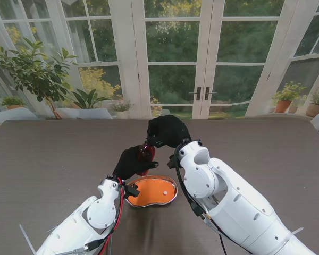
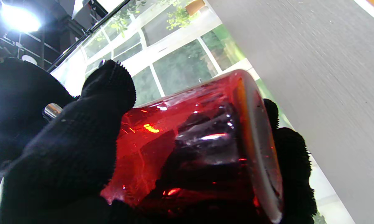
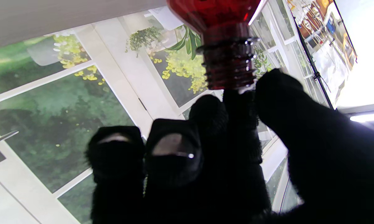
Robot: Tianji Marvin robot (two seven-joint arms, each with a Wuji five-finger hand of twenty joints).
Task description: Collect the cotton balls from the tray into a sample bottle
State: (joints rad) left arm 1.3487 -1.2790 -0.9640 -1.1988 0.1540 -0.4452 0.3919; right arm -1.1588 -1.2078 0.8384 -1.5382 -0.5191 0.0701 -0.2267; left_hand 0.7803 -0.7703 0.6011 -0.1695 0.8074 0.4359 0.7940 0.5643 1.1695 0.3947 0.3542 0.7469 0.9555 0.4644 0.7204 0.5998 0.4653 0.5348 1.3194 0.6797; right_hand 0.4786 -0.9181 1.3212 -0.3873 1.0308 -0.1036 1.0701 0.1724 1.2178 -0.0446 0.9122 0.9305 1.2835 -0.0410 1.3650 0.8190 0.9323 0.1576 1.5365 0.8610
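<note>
Both white arms rise from the near edge of the stand view. Between them lies the tray (image 1: 165, 197), orange inside, with one small white speck, perhaps a cotton ball. Beyond it, the left hand (image 1: 132, 162) grips the red sample bottle (image 1: 145, 154), lifted; its threaded neck is uncapped. The right hand (image 1: 167, 130) pinches together at the mouth. Collection seems mostly finished.

The stand camera looks down from above the shoulders over the tabletop (image 1: 53, 159) toward the glass doors (image 1: 202, 79), taking in both arms. Each wrist camera sits very close behind its gloved fingers (image 2: 81, 140), its picture upside down. All three views share the red bottle (image 1: 145, 155), which fills about a third of the left wrist view.
</note>
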